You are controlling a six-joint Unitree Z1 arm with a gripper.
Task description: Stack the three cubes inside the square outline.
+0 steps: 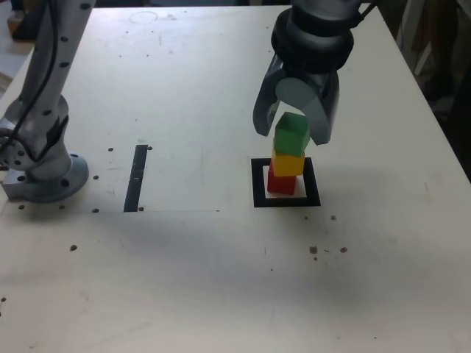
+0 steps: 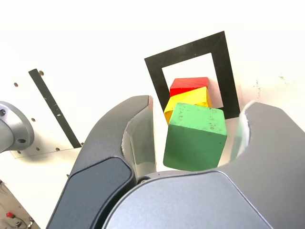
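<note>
Pale and speckled, the desk [image 1: 184, 257] carries the square outline [image 1: 286, 182], where the red cube [image 1: 280, 181], yellow cube [image 1: 288, 163] and green cube [image 1: 291, 134] stand stacked. Over them the tool [image 1: 296, 129] is spread open, straddling the green cube with gaps either side.

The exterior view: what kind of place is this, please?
Probably a robotics lab bench: a pale table with small holes, the arm's base bolted on, tape marks such as the square outline, and stacked test cubes.
</note>
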